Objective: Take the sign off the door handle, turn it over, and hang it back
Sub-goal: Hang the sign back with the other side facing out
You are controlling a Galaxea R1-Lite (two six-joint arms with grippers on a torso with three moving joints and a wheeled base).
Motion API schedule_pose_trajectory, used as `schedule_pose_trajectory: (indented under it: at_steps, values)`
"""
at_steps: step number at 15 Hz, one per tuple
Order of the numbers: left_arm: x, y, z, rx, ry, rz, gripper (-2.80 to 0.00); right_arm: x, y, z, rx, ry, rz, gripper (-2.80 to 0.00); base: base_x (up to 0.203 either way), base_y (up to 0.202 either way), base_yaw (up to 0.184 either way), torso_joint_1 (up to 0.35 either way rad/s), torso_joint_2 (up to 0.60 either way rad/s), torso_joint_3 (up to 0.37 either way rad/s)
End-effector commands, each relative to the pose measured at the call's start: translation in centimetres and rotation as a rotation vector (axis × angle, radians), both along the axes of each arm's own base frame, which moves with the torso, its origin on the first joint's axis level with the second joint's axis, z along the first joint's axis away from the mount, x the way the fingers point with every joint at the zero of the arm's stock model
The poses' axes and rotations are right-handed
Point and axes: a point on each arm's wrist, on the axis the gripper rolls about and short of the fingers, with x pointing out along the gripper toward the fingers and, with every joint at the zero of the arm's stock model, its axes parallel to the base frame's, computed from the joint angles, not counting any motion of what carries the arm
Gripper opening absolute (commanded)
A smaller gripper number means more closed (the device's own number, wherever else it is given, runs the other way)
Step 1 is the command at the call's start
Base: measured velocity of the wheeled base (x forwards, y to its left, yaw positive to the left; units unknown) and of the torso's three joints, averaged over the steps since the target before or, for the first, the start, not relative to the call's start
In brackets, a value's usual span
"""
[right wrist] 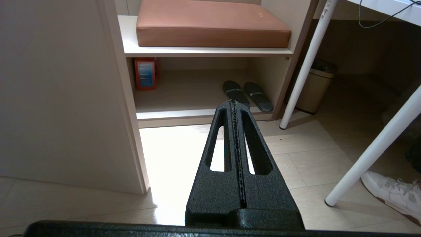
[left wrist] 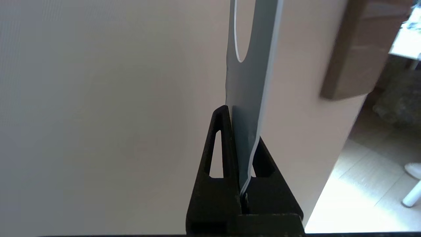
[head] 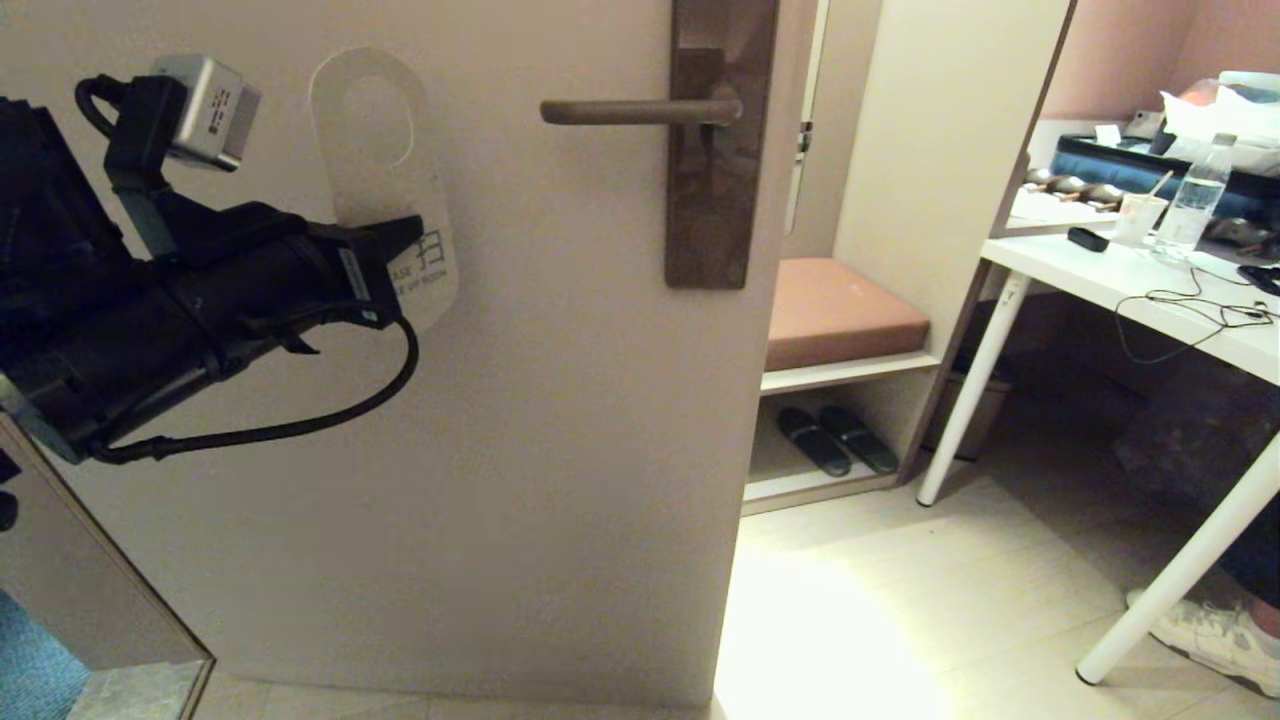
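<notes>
Sign point(head: 385, 180) in left tool point(head: 405, 262), seemingly off handle point(head: 640, 111)

Pale door point(head: 560, 450), tiled floor point(head: 900, 600), cushioned bench shelf point(head: 845, 312), slippers point(head: 838, 438) below, white table point(head: 1150, 290) at right.

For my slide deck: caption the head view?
Left gripper holds the sign upright, off and left of the door handle.
</notes>
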Motion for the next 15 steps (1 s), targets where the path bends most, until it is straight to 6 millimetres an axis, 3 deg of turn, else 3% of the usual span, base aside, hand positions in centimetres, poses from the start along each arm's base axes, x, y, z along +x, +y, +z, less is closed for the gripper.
schedule_pose_trajectory:
  at_steps: [1, 15]
  values:
    - [-0.3, -0.6, 0.7, -0.011, -0.022, -0.016, -2.80, 0.0, 0.0, 0.0, -0.001, -0.001, 0.000, -2.80, 0.000, 0.000, 0.000, 0.000, 0.00, 0.000]
    - [-2.1, -5.3, 1.5, -0.009, -0.012, -0.066, -2.80, 0.0, 0.0, 0.0, -0.001, -0.001, 0.001, -2.80, 0.000, 0.000, 0.000, 0.000, 0.00, 0.000]
